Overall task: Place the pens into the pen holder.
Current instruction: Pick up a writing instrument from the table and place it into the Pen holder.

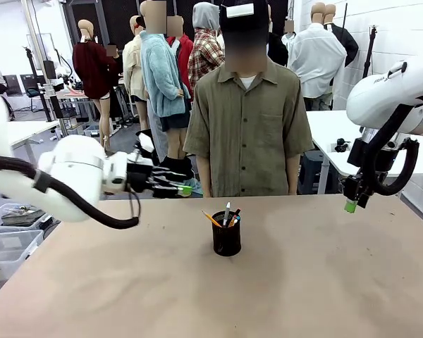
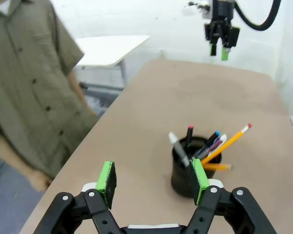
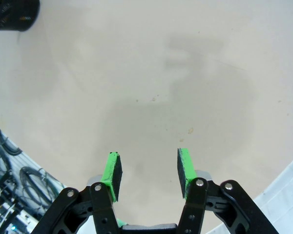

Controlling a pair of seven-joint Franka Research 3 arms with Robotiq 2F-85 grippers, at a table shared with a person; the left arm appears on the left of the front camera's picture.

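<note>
The black mesh pen holder (image 1: 226, 245) stands upright on the middle of the table. Out of it stick an orange-yellow pencil (image 1: 211, 218), a silver-white pen (image 1: 226, 213) and a dark pen with a pink-red tip (image 1: 235, 215). In the left wrist view the pen holder (image 2: 179, 171) holds the silver pen (image 2: 178, 148), the pink-tipped pen (image 2: 189, 134) and the leaning pencil (image 2: 229, 144). My left gripper (image 1: 185, 189) (image 2: 153, 181) hangs open and empty, up and left of the cup. Off at the table's right, my right gripper (image 1: 350, 204) (image 3: 149, 170) is open over bare tabletop.
A person in an olive shirt (image 1: 247, 127) stands at the far edge behind the cup. Clear plastic bins (image 1: 7, 243) sit beside the table's left side. A white table (image 1: 338, 127) stands at the back right. The pen holder (image 3: 12, 14) shows in a corner of the right wrist view.
</note>
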